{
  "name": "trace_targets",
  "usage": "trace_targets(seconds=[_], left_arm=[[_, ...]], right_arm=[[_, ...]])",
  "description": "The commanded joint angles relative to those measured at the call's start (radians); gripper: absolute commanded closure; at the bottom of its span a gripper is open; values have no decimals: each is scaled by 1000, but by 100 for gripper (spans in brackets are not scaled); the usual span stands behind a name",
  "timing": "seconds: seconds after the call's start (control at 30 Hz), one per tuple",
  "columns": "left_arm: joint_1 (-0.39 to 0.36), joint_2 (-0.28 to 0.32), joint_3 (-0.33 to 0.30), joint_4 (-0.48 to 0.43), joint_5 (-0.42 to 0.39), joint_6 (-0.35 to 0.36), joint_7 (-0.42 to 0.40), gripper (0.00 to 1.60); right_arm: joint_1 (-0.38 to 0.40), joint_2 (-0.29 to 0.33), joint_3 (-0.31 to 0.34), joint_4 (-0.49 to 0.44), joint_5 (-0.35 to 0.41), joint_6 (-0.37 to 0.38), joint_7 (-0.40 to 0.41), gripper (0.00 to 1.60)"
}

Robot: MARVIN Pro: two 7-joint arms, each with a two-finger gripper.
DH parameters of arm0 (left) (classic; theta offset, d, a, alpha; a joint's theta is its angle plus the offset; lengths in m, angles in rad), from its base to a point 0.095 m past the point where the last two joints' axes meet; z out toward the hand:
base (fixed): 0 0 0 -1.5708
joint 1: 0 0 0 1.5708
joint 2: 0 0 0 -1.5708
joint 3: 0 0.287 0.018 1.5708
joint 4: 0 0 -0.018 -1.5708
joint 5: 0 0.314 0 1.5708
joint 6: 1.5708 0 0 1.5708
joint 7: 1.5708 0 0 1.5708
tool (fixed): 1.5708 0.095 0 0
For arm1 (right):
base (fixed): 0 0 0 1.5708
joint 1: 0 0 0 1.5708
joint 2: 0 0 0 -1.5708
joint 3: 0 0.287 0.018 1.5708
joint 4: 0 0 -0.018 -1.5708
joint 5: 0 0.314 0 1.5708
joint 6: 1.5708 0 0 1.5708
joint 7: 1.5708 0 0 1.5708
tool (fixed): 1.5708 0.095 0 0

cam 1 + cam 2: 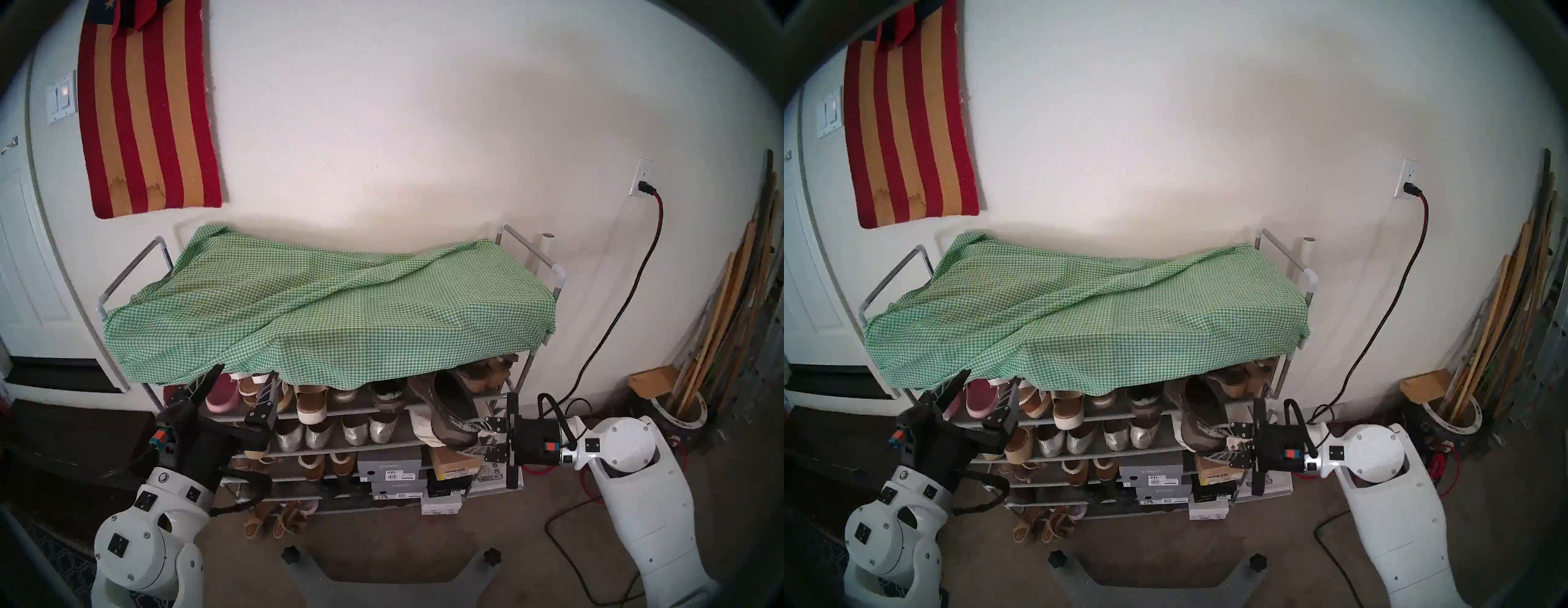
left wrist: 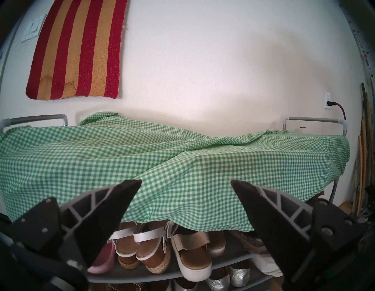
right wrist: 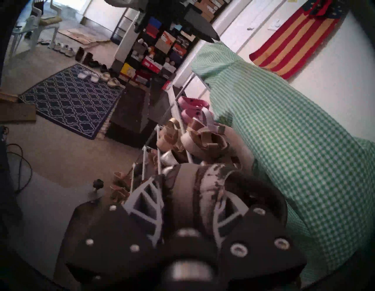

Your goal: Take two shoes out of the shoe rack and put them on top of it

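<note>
The shoe rack (image 1: 532,254) stands against the wall, its top covered by a green-white gingham cloth (image 1: 318,305). My right gripper (image 1: 483,429) is shut on the scuffed heel of a dark brown clog (image 1: 445,403), held tilted at the right end of the upper shelves, toe in under the cloth's edge. It shows between the fingers in the right wrist view (image 3: 194,182). Another brownish shoe (image 1: 483,373) sits behind it under the cloth; I cannot tell if it is the second clog. My left gripper (image 1: 242,388) is open and empty in front of the upper shelf's left end, below the cloth's hem (image 2: 182,162).
Pink slip-ons (image 1: 222,397), sandals (image 1: 309,403) and silver flats (image 1: 339,429) fill the shelves. Shoe boxes (image 1: 390,465) stack at the lower right. A power cable (image 1: 611,322) hangs right of the rack. Wooden boards (image 1: 729,339) lean in the right corner.
</note>
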Motion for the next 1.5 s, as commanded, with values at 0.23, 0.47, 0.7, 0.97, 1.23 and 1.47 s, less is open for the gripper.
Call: trace_targets(seconds=[0.23,0.47,0.7,0.97,1.23,1.47], left_arm=[[0,0,-1,0,0,0,0,0],[0,0,-1,0,0,0,0,0],[0,0,-1,0,0,0,0,0],[0,0,-1,0,0,0,0,0],[0,0,-1,0,0,1,0,0],[0,0,-1,0,0,2,0,0]], right_arm=[[-201,67,122,-219,124,93,117,160],[-274,60,202,-309,224,126,167,160],[-360,31,238,-413,373,165,211,160],[-449,54,316,-529,540,240,217,160],[-510,148,462,-642,714,343,217,160],[-482,237,512,-668,857,421,217,160]])
